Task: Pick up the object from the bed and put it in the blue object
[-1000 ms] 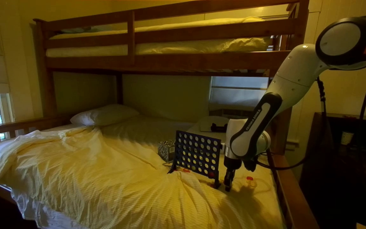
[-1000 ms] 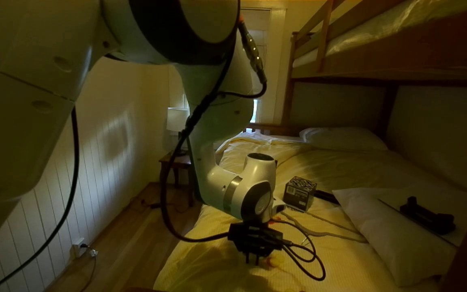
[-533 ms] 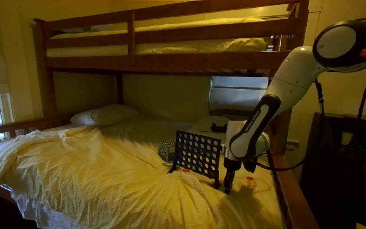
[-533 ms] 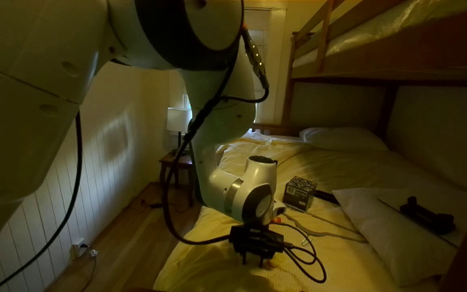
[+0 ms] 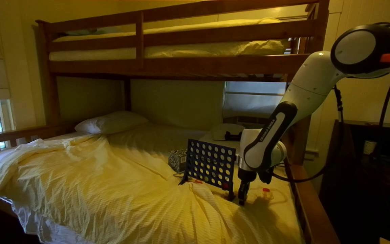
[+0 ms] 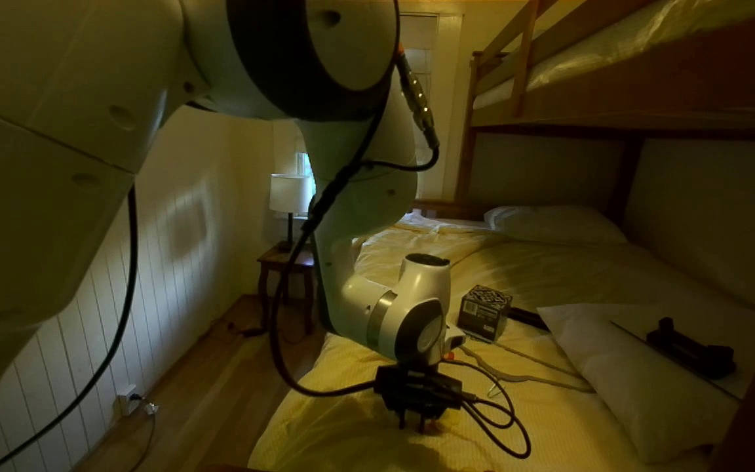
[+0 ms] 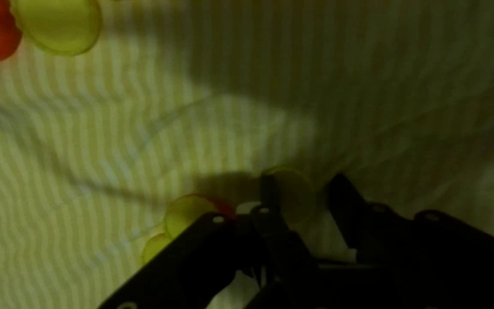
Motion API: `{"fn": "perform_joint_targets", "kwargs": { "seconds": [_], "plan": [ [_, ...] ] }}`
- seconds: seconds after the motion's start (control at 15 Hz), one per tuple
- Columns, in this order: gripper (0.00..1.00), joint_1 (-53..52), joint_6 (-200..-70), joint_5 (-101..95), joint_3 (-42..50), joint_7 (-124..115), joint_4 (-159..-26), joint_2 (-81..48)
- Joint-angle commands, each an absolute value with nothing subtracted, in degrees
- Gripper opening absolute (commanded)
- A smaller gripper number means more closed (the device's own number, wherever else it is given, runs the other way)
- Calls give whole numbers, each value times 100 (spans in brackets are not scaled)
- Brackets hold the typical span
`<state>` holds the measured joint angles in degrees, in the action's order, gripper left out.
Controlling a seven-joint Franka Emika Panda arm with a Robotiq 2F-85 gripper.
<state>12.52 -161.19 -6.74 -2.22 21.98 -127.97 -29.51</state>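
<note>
1. In an exterior view, the gripper [image 5: 242, 200] points down, low over the yellow sheet [image 5: 113, 189] on the lower bunk of the bed [image 5: 313, 206].
2. Just left of the gripper there, the blue board [image 5: 210, 164] stands upright on its feet, with a narrow gap between the two.
3. Farther left of the gripper, partly hidden behind the board, sits a patterned box [image 5: 176, 160]; a white pillow [image 5: 111, 122] lies well apart, at the far left. Near the gripper, to its right, is a small red disc [image 5: 266, 190].
4. In an exterior view, the gripper's fingers [image 6: 402, 419] hang over the sheet, space between their tips. The same box sits beyond and right of the gripper; a lamp [image 6: 288, 192] stands well apart, beyond and left.
5. In the wrist view the gripper is released, fingers spread, and a yellow disc [image 7: 297, 197] lies in shade between the tips; whether a finger touches it, I cannot tell.
6. Just left of the gripper, more yellow discs [image 7: 185, 216] lie partly covered.
</note>
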Motion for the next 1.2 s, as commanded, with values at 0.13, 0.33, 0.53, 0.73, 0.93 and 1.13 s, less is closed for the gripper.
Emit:
{"fn": "perform_joint_targets", "kwargs": {
  "seconds": [0.13,0.33,0.53,0.73,0.93,1.13],
  "plan": [
    [0,1260,-16032,-674,-225,2280,-12625,-3077],
    [2,1255,-16034,-682,-195,2268,-12571,-3084],
    [2,1293,-16024,-655,-211,2287,-12645,-3018],
    [2,1410,-15873,-517,-297,2301,-12852,-2795],
    [2,1463,-15794,-443,-273,2249,-13101,-2511],
    [2,1529,-15701,-311,-248,2247,-13348,-2217]
  ]
}}
